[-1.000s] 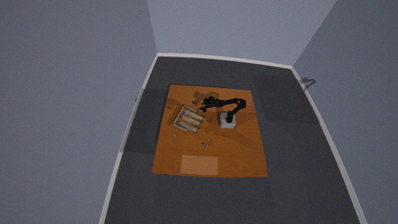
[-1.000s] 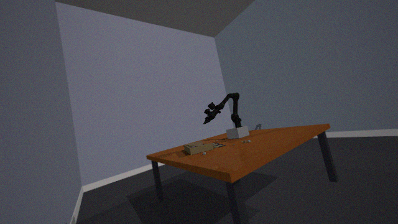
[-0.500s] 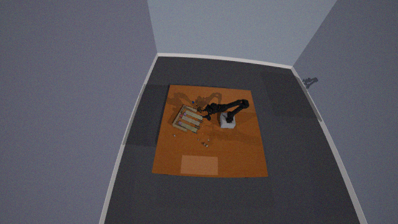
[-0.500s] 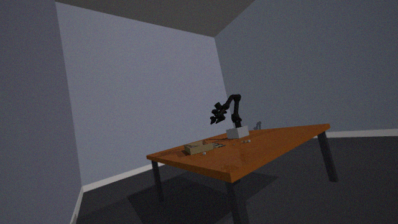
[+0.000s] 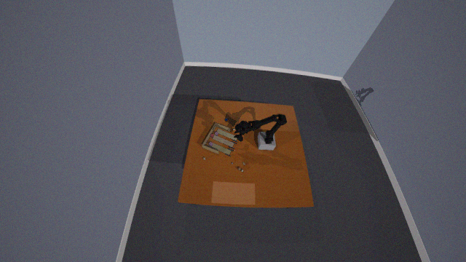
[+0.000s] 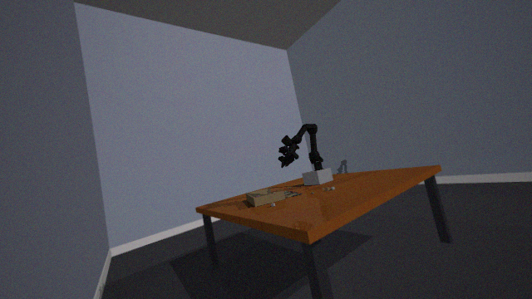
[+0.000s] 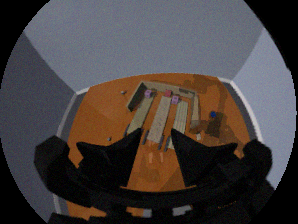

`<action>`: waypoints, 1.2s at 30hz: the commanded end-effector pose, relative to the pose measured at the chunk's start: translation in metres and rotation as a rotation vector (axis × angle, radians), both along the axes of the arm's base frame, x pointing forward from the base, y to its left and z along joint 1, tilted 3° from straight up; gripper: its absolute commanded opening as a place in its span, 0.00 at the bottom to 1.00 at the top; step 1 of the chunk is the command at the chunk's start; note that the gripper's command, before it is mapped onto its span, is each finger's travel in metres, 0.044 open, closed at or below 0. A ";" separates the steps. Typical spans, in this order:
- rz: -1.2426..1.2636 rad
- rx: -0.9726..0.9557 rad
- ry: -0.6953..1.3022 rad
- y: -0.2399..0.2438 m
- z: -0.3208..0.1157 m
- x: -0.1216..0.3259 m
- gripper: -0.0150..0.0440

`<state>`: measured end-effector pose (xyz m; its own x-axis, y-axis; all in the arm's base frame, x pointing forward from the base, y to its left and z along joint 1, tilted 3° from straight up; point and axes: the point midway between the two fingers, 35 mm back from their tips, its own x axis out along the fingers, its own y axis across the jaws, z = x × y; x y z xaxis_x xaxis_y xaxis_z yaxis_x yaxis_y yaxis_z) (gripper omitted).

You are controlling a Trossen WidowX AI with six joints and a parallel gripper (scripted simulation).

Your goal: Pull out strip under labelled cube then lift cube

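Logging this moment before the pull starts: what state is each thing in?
Gripper: in the air above the table, partly closed, holding nothing.
Strips: three, lying side by side in the tray.
Tray: flat on the table.
Cubes: on the strips' far ends; labels unreadable.

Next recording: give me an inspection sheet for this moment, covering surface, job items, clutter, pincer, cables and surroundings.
Surface: orange square table top with a paler rectangular patch near one edge.
Job's things: shallow tan wooden tray holding three pale strips side by side; small pink pieces sit at their far ends in the wrist view; which cube is labelled is too small to tell.
Clutter: a few tiny pale bits scattered on the table; one small blue piece beside the tray.
Pincer: black parallel-jaw pincer above the table, aimed at the strips, fingers partly apart, nothing between them.
Cables: nothing seen.
Surroundings: grey walls, dark floor, white baseboard; arm on a white block base.
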<state>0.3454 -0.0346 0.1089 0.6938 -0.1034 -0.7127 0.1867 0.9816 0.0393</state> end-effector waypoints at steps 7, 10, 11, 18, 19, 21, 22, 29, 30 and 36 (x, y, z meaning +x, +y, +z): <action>-0.100 0.154 0.330 0.034 -0.034 0.055 0.25; -0.144 0.182 0.438 0.047 -0.050 0.067 0.25; -0.160 0.190 0.474 0.052 -0.056 0.070 0.25; -0.271 0.207 0.694 0.082 -0.096 0.088 0.25; -0.285 0.206 0.718 0.085 -0.101 0.089 0.25; -0.296 0.204 0.738 0.088 -0.105 0.090 0.25; -0.296 0.204 0.738 0.087 -0.105 0.089 0.25; -0.296 0.204 0.738 0.086 -0.111 0.089 0.25; -0.296 0.204 0.738 0.086 -0.112 0.089 0.25; -0.296 0.204 0.738 0.085 -0.122 0.089 0.25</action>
